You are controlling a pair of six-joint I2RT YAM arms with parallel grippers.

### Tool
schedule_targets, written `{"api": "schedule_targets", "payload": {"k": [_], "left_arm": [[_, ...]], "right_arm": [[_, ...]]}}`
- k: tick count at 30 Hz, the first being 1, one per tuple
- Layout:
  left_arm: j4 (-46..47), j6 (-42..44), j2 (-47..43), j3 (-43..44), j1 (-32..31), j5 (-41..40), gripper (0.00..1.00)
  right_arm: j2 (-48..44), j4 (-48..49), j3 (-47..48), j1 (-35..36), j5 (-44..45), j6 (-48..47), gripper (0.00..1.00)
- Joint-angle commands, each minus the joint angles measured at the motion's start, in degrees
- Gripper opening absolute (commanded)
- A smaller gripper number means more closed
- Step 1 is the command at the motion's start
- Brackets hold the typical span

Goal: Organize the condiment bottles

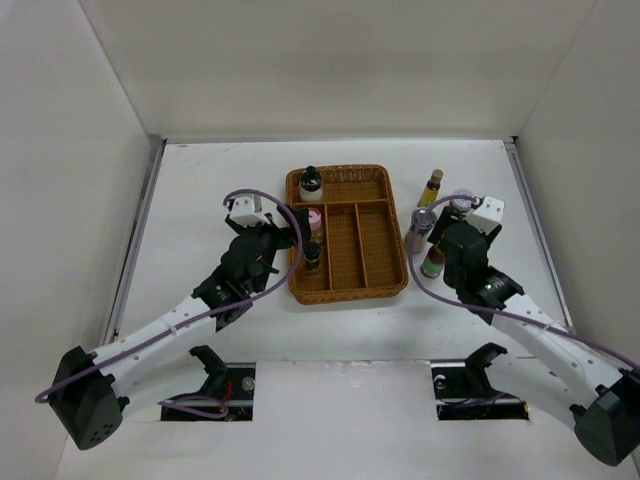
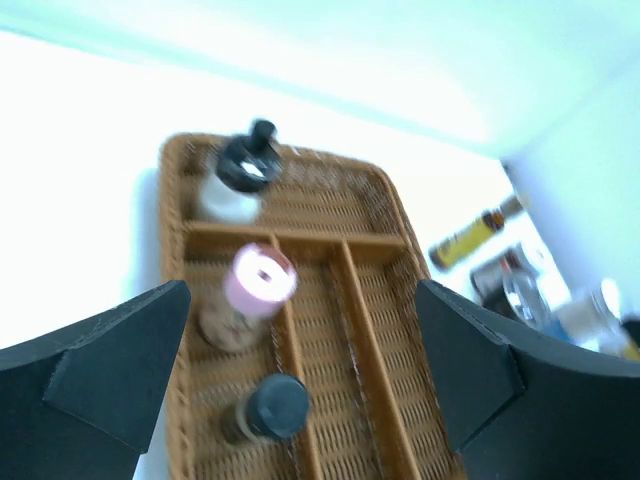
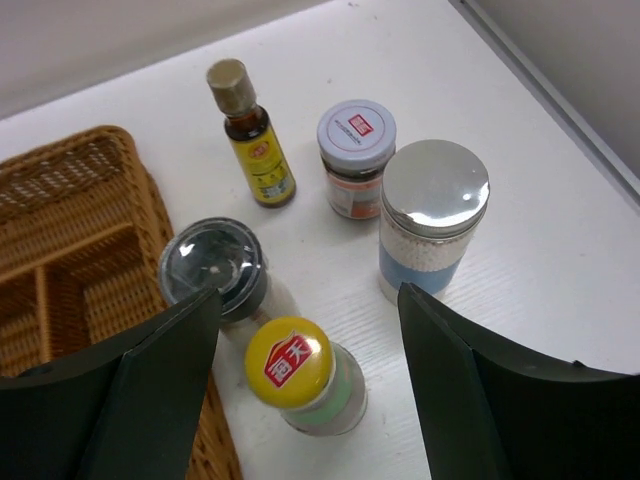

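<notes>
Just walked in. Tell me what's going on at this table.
Two robot arms are sorting condiment bottles into a wicker tray. Three are in it: a black-capped bottle in the back compartment, and a pink-capped bottle and a dark-capped bottle in the left lane. Five stand on the table to its right: a yellow-capped jar, a silver-lidded jar, a dark-lidded jar, a white-capped jar and a slim yellow-labelled bottle. The left fingers hover open over the tray, the right fingers over the group. Neither holds anything.

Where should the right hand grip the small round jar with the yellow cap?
Grip the yellow-capped round jar by its pale body under the cap, probably from above, closing left-right: it stands upright, and the dark-lidded glass jar crowds its far side.
</notes>
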Motion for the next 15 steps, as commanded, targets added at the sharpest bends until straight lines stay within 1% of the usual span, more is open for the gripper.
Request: {"api": "schedule_targets", "payload": {"k": [1, 3, 6, 9, 10, 12, 14, 15], "left_arm": [[4.7, 0.9, -1.6, -3.2, 3.0, 1.7, 0.99], [5.3, 0.4, -2.3, -4.7, 4.0, 2.0, 0.99], [6.5, 0.2, -1.7, -5.4, 5.1, 2.7, 0.99], [7.5, 0.0, -0.4, -6.0, 5.2, 3.7, 0.99], [7.6, 0.0, -0.1, -6.0, 5.2, 3.9, 0.99], [7.6, -0.2, 0.1, -6.0, 5.5, 4.0, 0.99], [7.6, -0.3, -0.3, -6.4, 5.5, 4.3, 0.99], [7.6, -0.4, -0.5, -6.6, 5.6, 4.3, 0.99]], "right_arm": [[2.2, 0.0, 2.7, -2.6, -2.5, 1.3, 0.76], [2.4, 1.0, 2.0, -3.3, -3.2, 2.0, 0.76], [3.9, 1.4, 1.9, -3.9, -3.9, 2.1, 0.72], [4.3, 2.0, 1.2, -3.9, -4.2, 2.4, 0.61], [4.3, 2.1, 1.1, -3.9, -4.4, 2.7, 0.60], [4.4, 1.5, 1.2, -3.7, -4.7, 2.8, 0.62], [4.6, 1.5, 0.6, -3.7, -4.3, 2.8, 0.68], [4.6, 1.9, 0.1, -3.8, -4.5, 2.8, 0.69]]}}
